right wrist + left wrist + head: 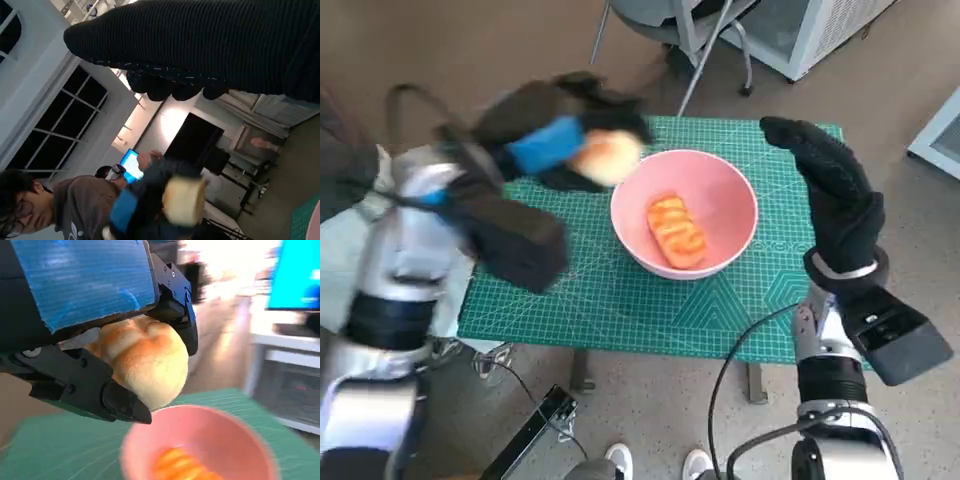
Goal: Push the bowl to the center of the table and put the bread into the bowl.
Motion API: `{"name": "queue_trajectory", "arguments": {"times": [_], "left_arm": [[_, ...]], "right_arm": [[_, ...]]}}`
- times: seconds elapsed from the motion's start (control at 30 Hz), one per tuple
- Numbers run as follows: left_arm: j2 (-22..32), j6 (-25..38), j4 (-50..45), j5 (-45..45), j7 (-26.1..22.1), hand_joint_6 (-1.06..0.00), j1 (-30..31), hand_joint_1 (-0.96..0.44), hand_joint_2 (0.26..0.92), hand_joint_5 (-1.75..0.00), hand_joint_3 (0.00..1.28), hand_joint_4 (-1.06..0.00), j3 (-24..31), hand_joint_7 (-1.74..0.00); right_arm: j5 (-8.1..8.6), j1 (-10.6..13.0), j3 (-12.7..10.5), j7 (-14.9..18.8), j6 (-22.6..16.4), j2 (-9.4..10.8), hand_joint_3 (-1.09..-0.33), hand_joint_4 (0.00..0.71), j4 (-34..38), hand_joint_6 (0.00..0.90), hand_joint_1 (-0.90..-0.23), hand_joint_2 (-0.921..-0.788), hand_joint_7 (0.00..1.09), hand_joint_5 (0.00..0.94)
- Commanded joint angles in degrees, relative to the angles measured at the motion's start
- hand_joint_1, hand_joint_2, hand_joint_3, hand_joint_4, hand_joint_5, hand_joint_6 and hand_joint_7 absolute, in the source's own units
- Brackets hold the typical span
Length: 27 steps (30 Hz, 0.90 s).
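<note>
Head view shows one pink bowl (684, 212) and two breads: a loaf (677, 231) inside it, a round bun (608, 156) beside its rim. Left robot hand (555, 135) clasps the bun; right robot hand (830, 195), beside the bowl, holds nothing, fingers extended.

Evenly lit from above in the head view, soft shadow under the bowl (684, 212) — left hand (552, 140) smeared by motion blur. Blown-out glare behind the bread (142, 359) in the left wrist view; dim, mostly sharp right wrist view.
</note>
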Motion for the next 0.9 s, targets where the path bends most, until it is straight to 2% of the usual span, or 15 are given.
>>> {"name": "queue_trajectory", "arguments": {"times": [0.03,0.13,0.2,0.23,0.27,0.3,0.33,0.43,0.53,0.7,0.9], "left_arm": [[-3.93,-4.14,9.83,2.45,4.49,-0.66,-2.82,0.00,0.918,-1.18,0.07,-0.65,-2.57,-1.16],[-6.84,-4.41,16.91,3.54,6.06,-0.62,-3.79,0.00,0.920,-1.20,0.10,-0.62,-4.20,-1.21],[-8.15,-2.45,19.75,4.32,5.21,-0.50,-4.11,0.00,0.920,-1.27,0.18,-0.56,-5.46,-1.32],[-8.59,-1.38,20.66,4.70,4.55,-0.40,-4.30,-0.01,0.888,-1.00,0.19,-0.46,-6.05,-1.06],[-9.07,0.36,21.46,5.14,2.64,-0.38,-4.51,-0.02,0.881,-0.85,0.18,-0.46,-6.94,-0.94],[-9.42,1.50,22.09,5.44,1.34,-0.29,-4.70,-0.05,0.850,-0.55,0.15,-0.34,-7.55,-0.70],[-9.77,2.20,22.78,5.19,-0.04,-0.25,-4.75,-0.07,0.835,-0.36,0.12,-0.27,-7.89,-0.54],[-10.48,2.72,23.58,4.13,-2.20,-0.17,-4.39,-0.15,0.802,-0.12,0.07,-0.11,-8.09,-0.33],[-11.16,0.87,24.89,3.74,-1.26,-0.13,-3.50,-0.24,0.798,-0.05,0.05,-0.06,-8.09,-0.28],[-12.31,-4.30,26.64,3.68,3.51,-0.02,-0.83,-0.40,0.855,-0.01,0.02,-0.03,-7.95,-0.34],[-12.20,-8.97,27.40,3.23,7.75,0.00,0.72,-0.51,0.894,0.00,0.03,0.00,-7.34,-0.32]], "right_arm": [[-0.84,1.31,0.23,-0.74,0.44,0.05,-0.672,0.368,-0.17,0.005,-0.537,-0.921,0.84,0.001],[-0.73,1.76,0.44,-0.77,0.83,0.04,-0.672,0.367,-0.89,0.001,-0.542,-0.921,0.84,0.000],[-0.54,2.06,0.52,-0.76,1.21,0.00,-0.667,0.367,-1.41,0.000,-0.543,-0.921,0.84,0.000],[-0.44,2.20,0.54,-0.77,1.38,-0.03,-0.662,0.367,-1.64,0.000,-0.543,-0.921,0.83,0.000],[-0.23,2.35,0.47,-0.70,1.60,-0.15,-0.660,0.366,-1.78,0.000,-0.543,-0.921,0.83,0.000],[-0.09,2.46,0.42,-0.66,1.76,-0.24,-0.654,0.367,-1.90,0.000,-0.544,-0.921,0.83,0.000],[0.01,2.60,0.34,-0.66,1.91,-0.38,-0.651,0.367,-2.05,0.000,-0.544,-0.921,0.83,0.000],[0.01,2.96,0.17,-0.73,2.18,-0.70,-0.643,0.367,-2.52,0.002,-0.545,-0.921,0.83,0.001],[-0.53,3.18,0.05,-1.17,2.19,-0.97,-0.639,0.367,-2.87,0.003,-0.551,-0.921,0.82,0.001],[-1.15,3.01,-0.10,-1.94,1.98,-1.38,-0.632,0.368,-2.81,0.008,-0.557,-0.921,0.82,0.001],[-1.24,2.62,-0.03,-2.49,1.74,-1.70,-0.627,0.353,-2.58,0.021,-0.552,-0.921,0.82,0.000]]}}
